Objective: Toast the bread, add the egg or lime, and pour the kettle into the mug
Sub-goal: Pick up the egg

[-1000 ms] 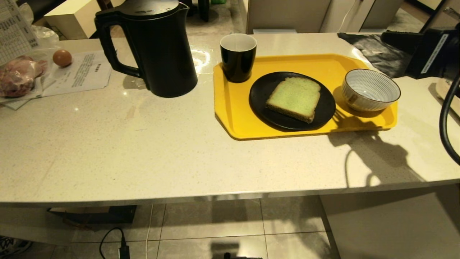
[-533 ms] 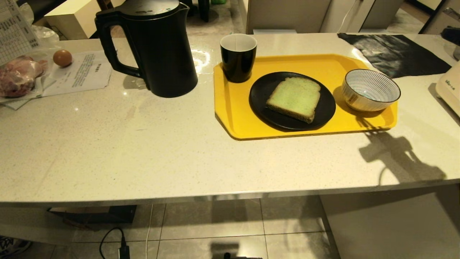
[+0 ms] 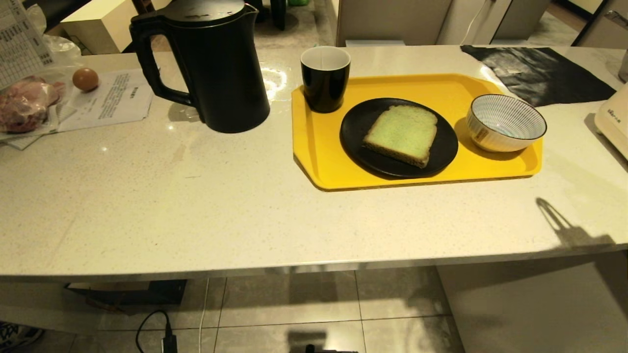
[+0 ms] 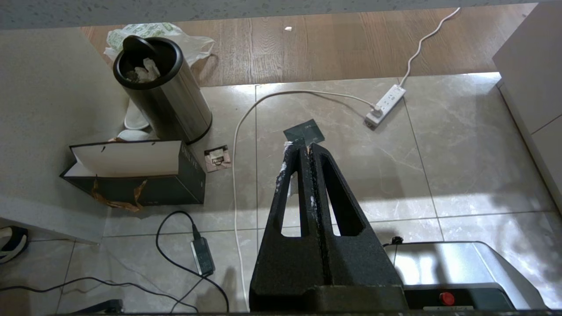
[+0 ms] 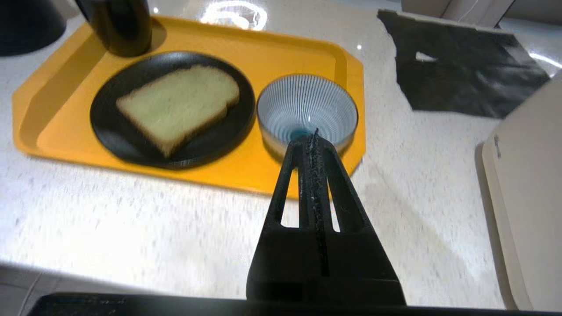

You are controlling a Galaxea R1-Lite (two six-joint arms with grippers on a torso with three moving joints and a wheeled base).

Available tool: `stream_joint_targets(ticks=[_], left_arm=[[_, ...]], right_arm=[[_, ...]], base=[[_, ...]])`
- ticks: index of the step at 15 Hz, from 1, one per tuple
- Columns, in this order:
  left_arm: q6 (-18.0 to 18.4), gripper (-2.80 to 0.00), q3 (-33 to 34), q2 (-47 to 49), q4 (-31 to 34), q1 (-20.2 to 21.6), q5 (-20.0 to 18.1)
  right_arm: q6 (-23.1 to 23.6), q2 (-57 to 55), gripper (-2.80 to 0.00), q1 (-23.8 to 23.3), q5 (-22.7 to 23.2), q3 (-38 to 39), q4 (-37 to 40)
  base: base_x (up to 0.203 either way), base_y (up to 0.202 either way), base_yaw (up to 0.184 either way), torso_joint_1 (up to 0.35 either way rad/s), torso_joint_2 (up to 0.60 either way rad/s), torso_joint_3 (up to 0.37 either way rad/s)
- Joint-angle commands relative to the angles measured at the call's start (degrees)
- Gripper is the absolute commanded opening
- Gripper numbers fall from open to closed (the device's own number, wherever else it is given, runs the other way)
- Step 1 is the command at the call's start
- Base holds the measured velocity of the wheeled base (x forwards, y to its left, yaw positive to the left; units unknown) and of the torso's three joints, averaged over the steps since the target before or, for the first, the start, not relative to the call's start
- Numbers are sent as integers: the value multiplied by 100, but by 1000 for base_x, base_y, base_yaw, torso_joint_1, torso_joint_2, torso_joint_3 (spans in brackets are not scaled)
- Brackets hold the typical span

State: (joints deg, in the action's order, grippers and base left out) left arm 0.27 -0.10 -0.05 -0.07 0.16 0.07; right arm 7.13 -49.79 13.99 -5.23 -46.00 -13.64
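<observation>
The pale green bread (image 3: 402, 133) lies on a black plate (image 3: 358, 142) on the yellow tray (image 3: 319, 157). At the tray's far left corner stands the black mug (image 3: 325, 81), white inside. The tall black kettle (image 3: 221, 73) stands left of the tray, handle to the left. No pale egg or lime is in view. My right gripper (image 5: 314, 134) is shut and empty, hovering over the counter's near right part, short of the striped bowl (image 5: 303, 96); it is outside the head view. My left gripper (image 4: 303, 147) is shut and parked below the counter, pointing at the floor.
An orange-brown egg (image 3: 85, 78) sits on papers (image 3: 113, 100) at the far left beside a bagged pink lump (image 3: 24, 103). A cream appliance (image 3: 615, 122) stands at the right edge, with a black sheet (image 3: 539, 73) behind the tray. The bowl (image 3: 490, 139) holds nothing.
My right arm has drawn back out of the head view on the right. Its shadow has slid from the tray's corner to the counter's front right edge. Nothing on the counter moved.
</observation>
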Motion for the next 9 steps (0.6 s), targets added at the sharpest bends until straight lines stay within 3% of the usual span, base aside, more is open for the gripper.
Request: stream_joint_targets(ticks=[1, 6, 9], left_arm=[[0, -280, 1, 5, -1, 2, 1], [0, -280, 1, 5, -1, 2, 1], [3, -280, 1, 5, -1, 2, 1]], right_arm=[[1, 860, -280, -12, 4, 564, 15], [2, 1628, -280, -130, 6, 1021, 152], [-7, 2479, -280, -245, -11, 1932, 166]], base=[[0, 0, 0, 0, 0, 0], [0, 0, 0, 0, 0, 0], [0, 0, 0, 0, 0, 0]])
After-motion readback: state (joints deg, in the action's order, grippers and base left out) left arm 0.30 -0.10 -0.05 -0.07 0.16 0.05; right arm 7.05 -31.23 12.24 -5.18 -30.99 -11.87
